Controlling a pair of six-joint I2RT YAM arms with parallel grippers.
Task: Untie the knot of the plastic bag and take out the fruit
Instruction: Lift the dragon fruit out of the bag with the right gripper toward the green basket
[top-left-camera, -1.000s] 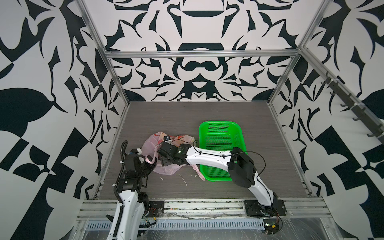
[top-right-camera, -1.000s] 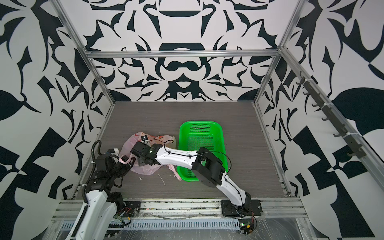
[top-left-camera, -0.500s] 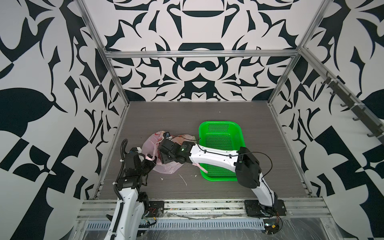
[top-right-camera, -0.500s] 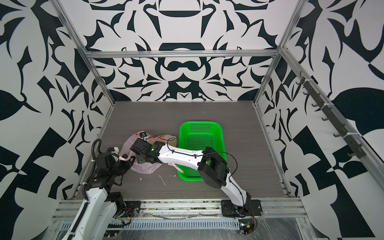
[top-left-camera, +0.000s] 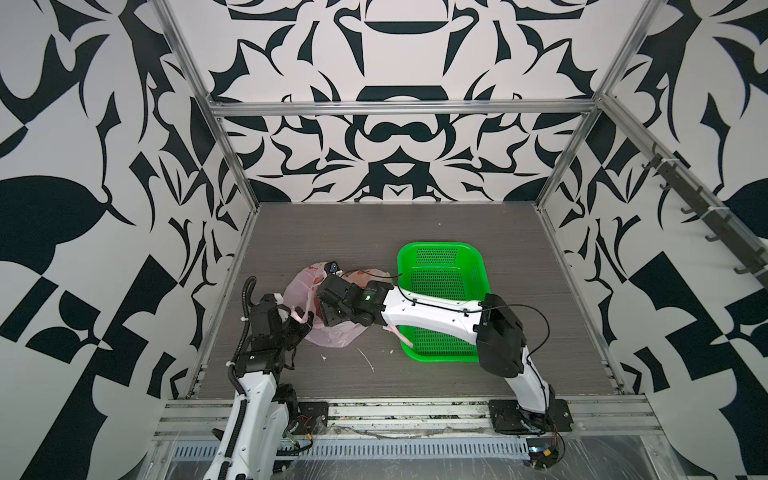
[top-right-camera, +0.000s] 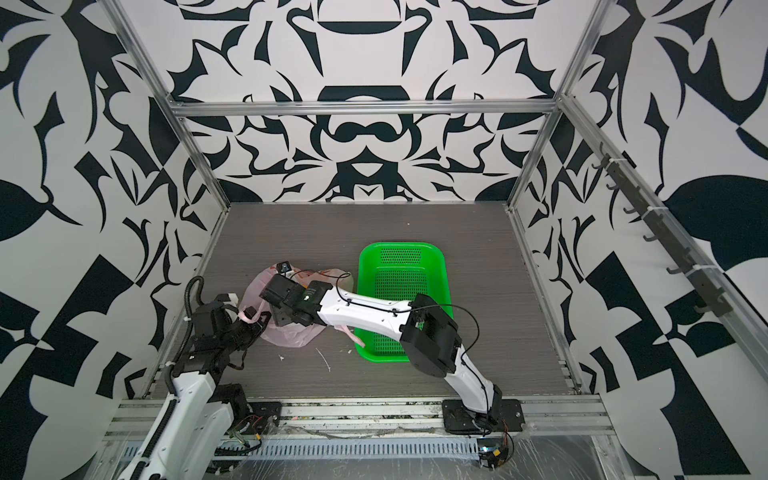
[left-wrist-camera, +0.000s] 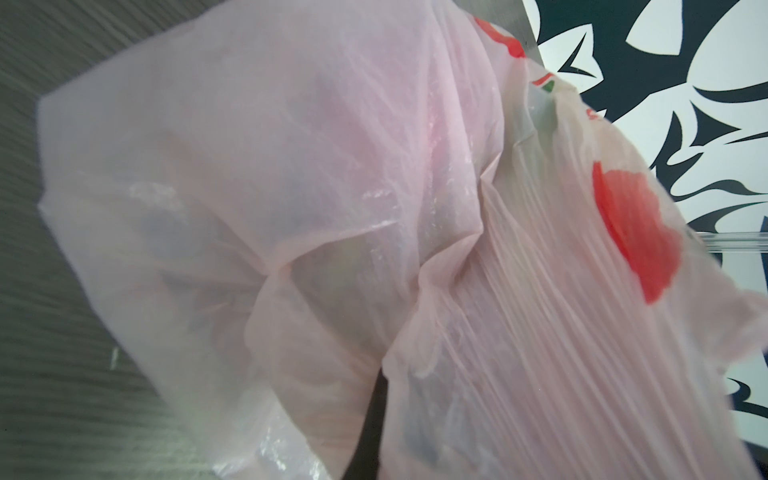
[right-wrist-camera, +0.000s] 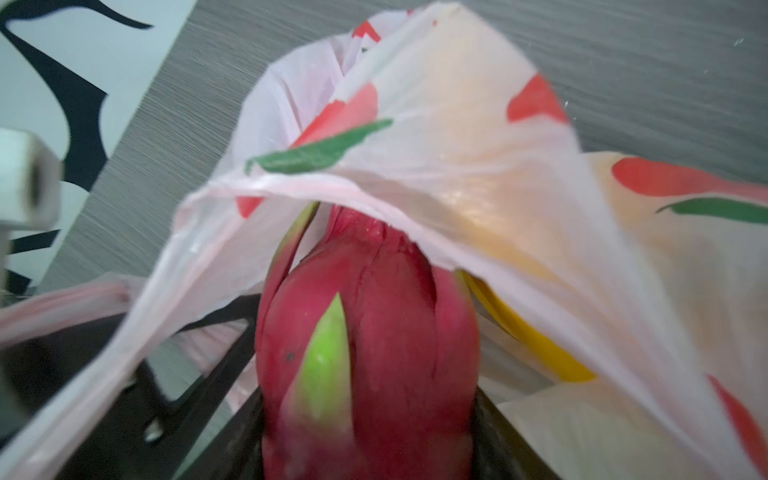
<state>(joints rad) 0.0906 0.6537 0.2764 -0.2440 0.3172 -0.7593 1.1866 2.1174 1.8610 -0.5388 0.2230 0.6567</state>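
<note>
Pale pink film, thin and floppy, is what you are fighting. In both top views the plastic bag (top-left-camera: 300, 282) lies at centre-left of the table (top-left-camera: 374, 224). It gives no support and will likely drag along with anything you pull.

The left fingers (left-wrist-camera: 368, 436) are closed tight on a pleated gather of that film, which should anchor the bag. The right fingers (right-wrist-camera: 232, 432) stand wide apart around a magenta dragon fruit (right-wrist-camera: 374, 332) at the bag's open mouth, one finger on each flank.

Reckon that fruit heavy, firm and waxy. Hold its broad middle, not the soft green scales. A film edge drapes over its far end and may snag as it comes out. A yellow fruit (right-wrist-camera: 536, 340) lies just beside it inside the bag.

The green basket (top-left-camera: 436, 247) sits right of the bag, with the right arm crossing above it. No knot shows.
</note>
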